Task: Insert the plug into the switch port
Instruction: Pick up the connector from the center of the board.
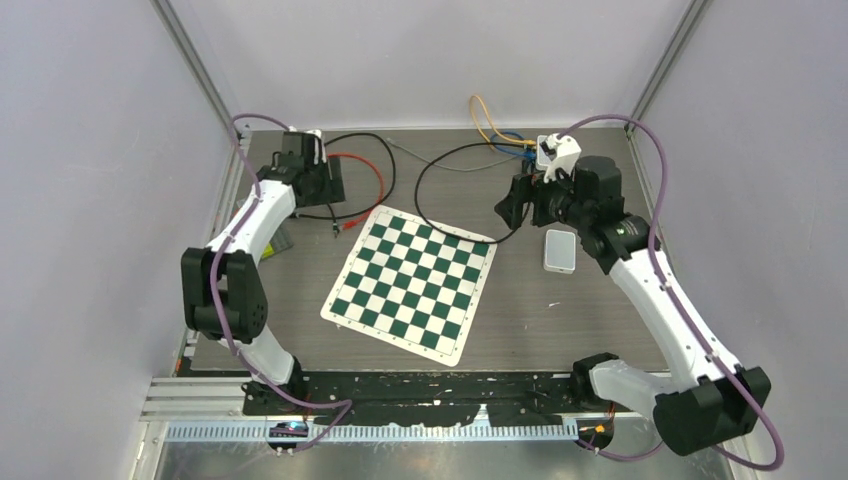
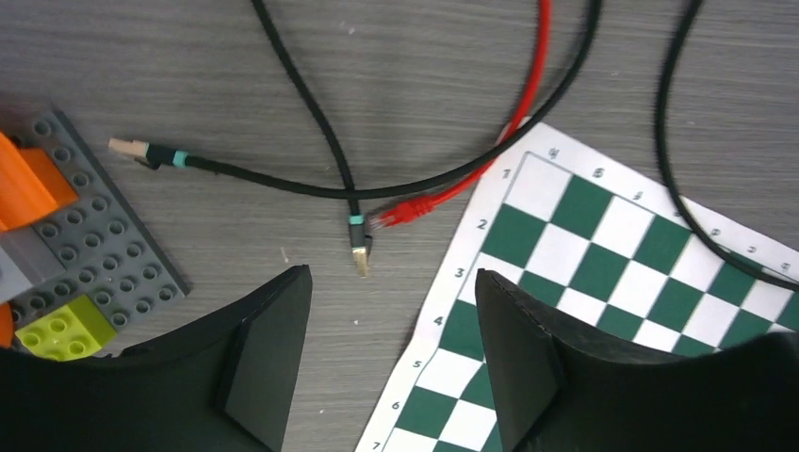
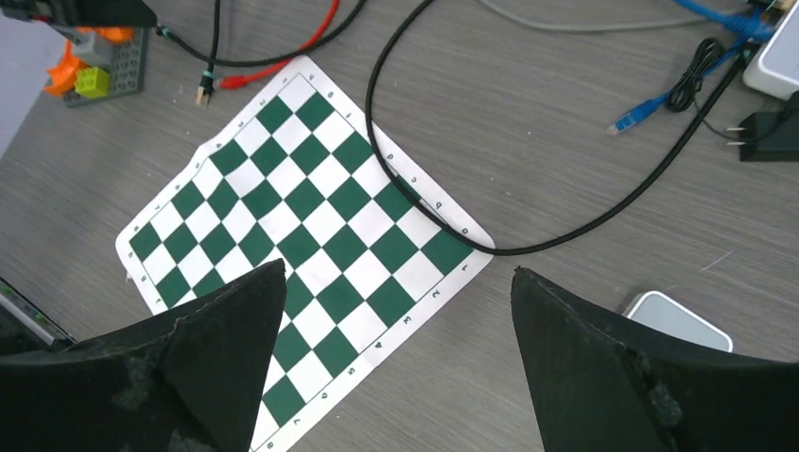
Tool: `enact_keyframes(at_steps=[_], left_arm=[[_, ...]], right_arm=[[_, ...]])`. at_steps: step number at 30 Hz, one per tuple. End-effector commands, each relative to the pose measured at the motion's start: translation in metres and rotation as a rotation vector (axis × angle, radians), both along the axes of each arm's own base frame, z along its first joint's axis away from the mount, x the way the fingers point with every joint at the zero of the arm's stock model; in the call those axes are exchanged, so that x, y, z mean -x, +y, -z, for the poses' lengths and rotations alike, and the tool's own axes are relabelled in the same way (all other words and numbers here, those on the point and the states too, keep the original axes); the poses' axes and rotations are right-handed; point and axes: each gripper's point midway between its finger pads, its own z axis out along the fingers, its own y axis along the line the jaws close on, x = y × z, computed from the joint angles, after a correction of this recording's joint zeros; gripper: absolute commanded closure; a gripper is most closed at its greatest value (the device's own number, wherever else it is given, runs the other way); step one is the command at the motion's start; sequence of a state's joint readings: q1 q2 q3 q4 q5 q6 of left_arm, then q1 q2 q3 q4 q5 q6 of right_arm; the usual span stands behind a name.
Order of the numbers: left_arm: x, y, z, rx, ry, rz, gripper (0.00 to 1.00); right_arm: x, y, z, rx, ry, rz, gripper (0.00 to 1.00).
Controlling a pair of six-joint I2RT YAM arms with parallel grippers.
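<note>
lying loose on the bare table just off the far-left corner of the chessboard mat (image 2: 612,245), the red plug (image 2: 400,212) has its tip almost touching a black cable's gold plug (image 2: 361,256). your left gripper (image 2: 391,282) hovers over that spot, fingers apart and gripping nothing. your right gripper (image 3: 398,278) hangs near the mat's far-right corner, spread wide, also empty. the white switch (image 3: 780,56) sits far right, well apart from the plug.
</note>
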State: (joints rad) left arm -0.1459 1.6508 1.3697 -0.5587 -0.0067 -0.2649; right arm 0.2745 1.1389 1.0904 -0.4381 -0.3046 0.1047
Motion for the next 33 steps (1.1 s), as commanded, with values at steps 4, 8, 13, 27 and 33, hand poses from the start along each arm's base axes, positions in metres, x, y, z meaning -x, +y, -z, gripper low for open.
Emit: enact_keyframes(at_steps=[4,8,13,27,33], left_arm=[[0.002,0.010,0.040,0.052,0.048,-0.058,0.35],[-0.002,0.027,0.062,0.136,0.095,-0.199,0.36],[-0.015,0.060,0.066,0.312,0.078,-0.499,0.44],[-0.046,0.074,0.079,0.535,-0.033,-0.879,0.54],[-0.044,0.079,0.102,0.556,-0.011,-0.977,0.57]], right_arm=[[-0.002,-0.014,-0.051,-0.149,-0.193,0.159,0.05],[-0.004,-0.013,-0.053,-0.243,-0.191,0.182,0.05],[-0.004,-0.013,-0.049,-0.211,-0.197,0.167,0.01],[-0.007,-0.012,-0.051,-0.199,-0.158,0.169,0.13],[-0.008,-0.015,-0.053,-0.182,-0.168,0.177,0.13]])
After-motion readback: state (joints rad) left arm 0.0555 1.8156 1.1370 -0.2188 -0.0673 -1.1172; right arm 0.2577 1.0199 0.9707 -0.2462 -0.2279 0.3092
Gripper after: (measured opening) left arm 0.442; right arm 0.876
